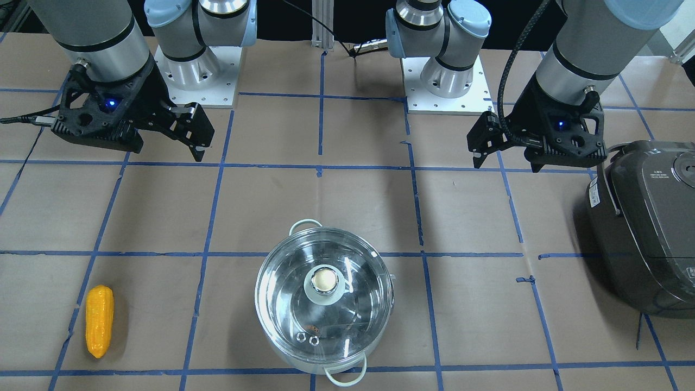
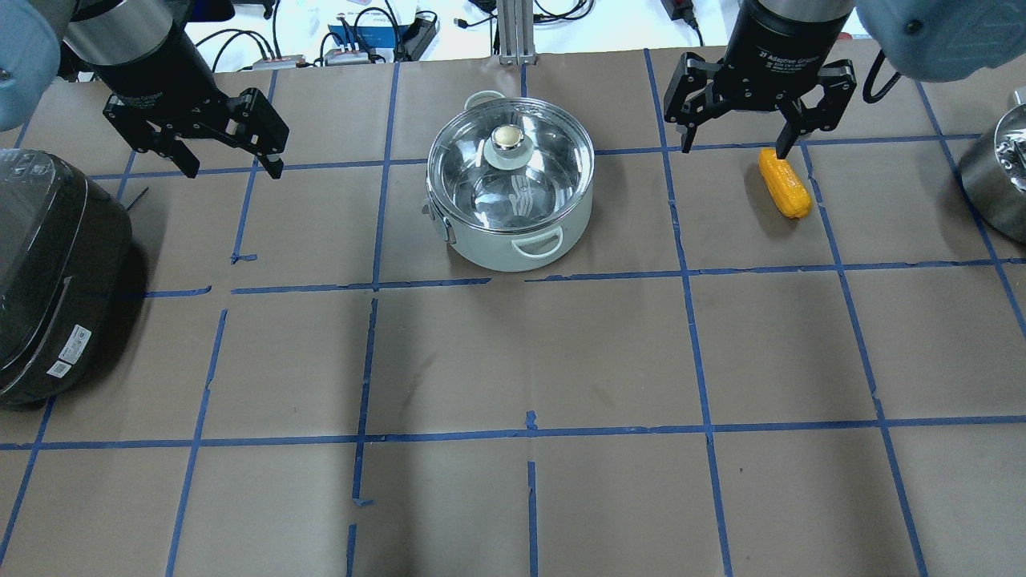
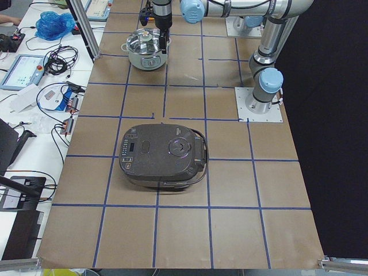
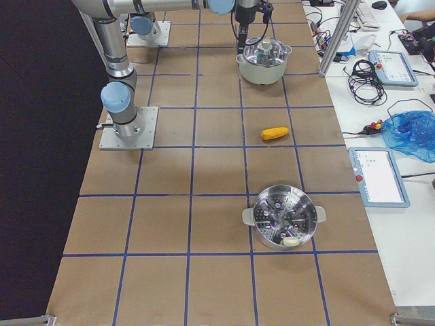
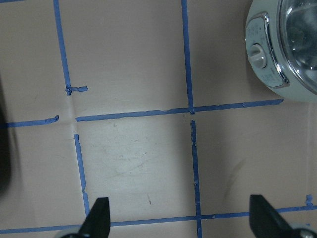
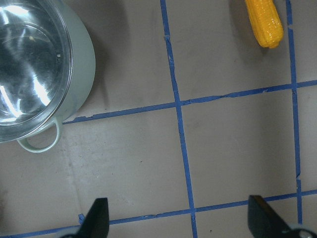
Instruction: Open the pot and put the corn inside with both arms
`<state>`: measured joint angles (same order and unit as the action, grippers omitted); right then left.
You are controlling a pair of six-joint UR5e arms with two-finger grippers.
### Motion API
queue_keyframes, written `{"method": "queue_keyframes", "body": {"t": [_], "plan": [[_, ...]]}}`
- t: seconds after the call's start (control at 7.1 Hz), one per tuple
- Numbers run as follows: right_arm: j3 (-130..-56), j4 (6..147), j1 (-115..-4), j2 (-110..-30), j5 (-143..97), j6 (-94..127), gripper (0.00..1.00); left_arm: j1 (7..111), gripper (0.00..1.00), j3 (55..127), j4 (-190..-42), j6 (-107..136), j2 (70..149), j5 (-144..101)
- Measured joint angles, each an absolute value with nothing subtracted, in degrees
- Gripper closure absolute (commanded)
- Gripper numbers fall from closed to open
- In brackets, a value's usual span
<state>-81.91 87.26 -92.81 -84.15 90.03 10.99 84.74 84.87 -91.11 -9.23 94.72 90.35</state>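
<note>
The white pot (image 2: 510, 196) stands on the table's far middle, with its glass lid and knob (image 2: 508, 138) on it. It also shows in the front view (image 1: 324, 304). The yellow corn (image 2: 784, 184) lies on the paper to the pot's right, also seen in the front view (image 1: 99, 320) and the right wrist view (image 6: 265, 20). My right gripper (image 2: 733, 150) is open and empty, raised above the table near the corn's far end. My left gripper (image 2: 234, 171) is open and empty, raised to the left of the pot. The pot's edge shows in the left wrist view (image 5: 287, 49).
A dark grey rice cooker (image 2: 48, 272) sits at the left edge of the table. A steel pot with a steamer insert (image 4: 280, 217) stands at the right end. Blue tape lines grid the brown paper.
</note>
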Motion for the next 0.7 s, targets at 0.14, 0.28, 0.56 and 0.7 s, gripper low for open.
{"method": "queue_keyframes", "body": {"t": [0.14, 0.28, 0.56, 0.7], "plan": [[-81.9, 87.4, -92.8, -84.1, 90.0, 11.0, 0.00, 84.8, 0.00, 84.9, -91.2, -9.3, 94.6, 90.4], [-81.9, 87.4, -92.8, -84.2, 90.0, 11.0, 0.04, 84.8, 0.00, 84.9, -91.2, -9.4, 94.4, 90.5], [-82.1, 87.6, -92.4, -84.1, 90.2, 10.8, 0.00, 84.9, 0.00, 84.9, -91.1, -9.5, 94.4, 90.4], [-81.4, 87.7, -91.5, -83.9, 90.0, 9.5, 0.00, 84.9, 0.00, 84.8, -91.1, -9.4, 94.4, 90.3]]}}
